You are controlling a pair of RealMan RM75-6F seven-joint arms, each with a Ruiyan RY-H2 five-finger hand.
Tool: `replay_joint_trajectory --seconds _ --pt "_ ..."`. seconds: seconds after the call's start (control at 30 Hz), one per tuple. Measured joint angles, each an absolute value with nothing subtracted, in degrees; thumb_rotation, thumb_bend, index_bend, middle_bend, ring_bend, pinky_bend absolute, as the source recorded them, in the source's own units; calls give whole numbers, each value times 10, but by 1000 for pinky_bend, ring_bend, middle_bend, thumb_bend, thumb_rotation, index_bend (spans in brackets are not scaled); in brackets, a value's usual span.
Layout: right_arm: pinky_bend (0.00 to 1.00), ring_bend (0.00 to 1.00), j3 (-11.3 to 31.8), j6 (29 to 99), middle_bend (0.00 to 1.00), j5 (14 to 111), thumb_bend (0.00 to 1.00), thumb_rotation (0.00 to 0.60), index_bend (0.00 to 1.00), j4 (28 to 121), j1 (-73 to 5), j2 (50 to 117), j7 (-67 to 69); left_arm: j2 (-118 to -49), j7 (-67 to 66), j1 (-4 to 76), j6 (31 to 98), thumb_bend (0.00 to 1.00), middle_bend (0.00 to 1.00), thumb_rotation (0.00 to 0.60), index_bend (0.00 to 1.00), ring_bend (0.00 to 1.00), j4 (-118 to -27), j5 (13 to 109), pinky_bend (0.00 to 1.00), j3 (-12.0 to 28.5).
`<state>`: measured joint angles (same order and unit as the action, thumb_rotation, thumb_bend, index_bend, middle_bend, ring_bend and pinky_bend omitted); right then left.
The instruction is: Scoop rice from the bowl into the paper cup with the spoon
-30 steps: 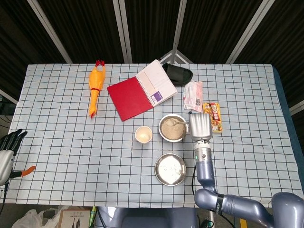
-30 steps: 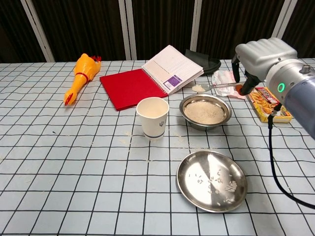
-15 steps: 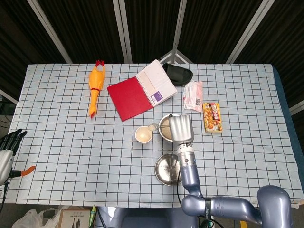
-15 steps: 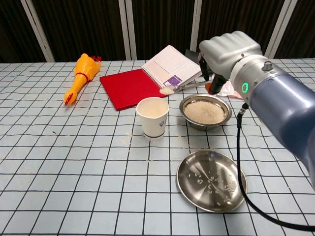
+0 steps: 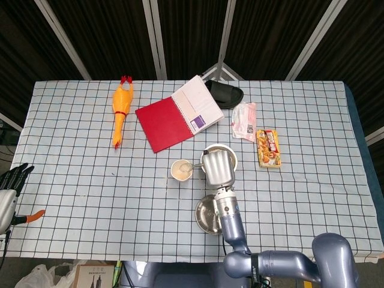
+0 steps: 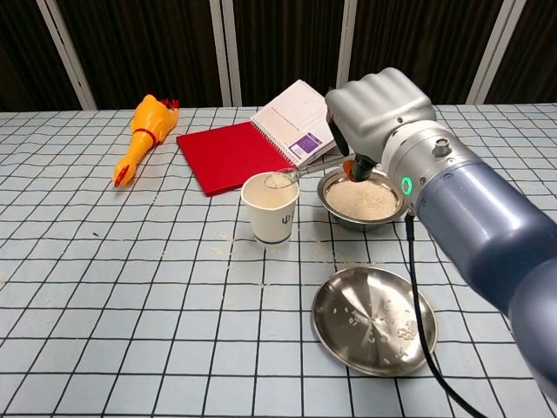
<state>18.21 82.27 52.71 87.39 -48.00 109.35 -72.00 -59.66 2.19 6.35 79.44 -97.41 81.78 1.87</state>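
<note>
- We see our right hand (image 6: 376, 113) gripping the spoon (image 6: 280, 179), rice-loaded, over the paper cup (image 6: 271, 208).
- Bowl (image 6: 363, 199) sits at the cup's 3 o'clock.
- Left hand (image 5: 11, 181) hangs spread, empty.

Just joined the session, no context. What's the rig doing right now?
The right hand holds a spoon loaded with rice over the mouth of the paper cup, about to tip it in. The bowl of rice sits just right of the cup, and a shallow steel dish with a few stray grains lies nearer the robot. The left hand is idle off the table's left edge, fingers spread, holding nothing.
</note>
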Motion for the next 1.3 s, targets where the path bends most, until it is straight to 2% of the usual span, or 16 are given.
replay_joint_trajectory --seconds 0.63,0.97,1.3 --pt "885 980 107 820 922 649 501 600 669 769 -489 1093 -706 -595 23 63 794 0 0 600 0 0 -977 817 0 19" --pt "885 980 56 823 922 761 501 600 669 680 -501 1092 -691 -596 16 63 794 0 0 600 0 0 -979 811 0 20" --pt "884 980 35 821 922 822 501 600 669 609 -504 1100 -658 -597 12 63 794 0 0 600 0 0 -980 807 0 21"
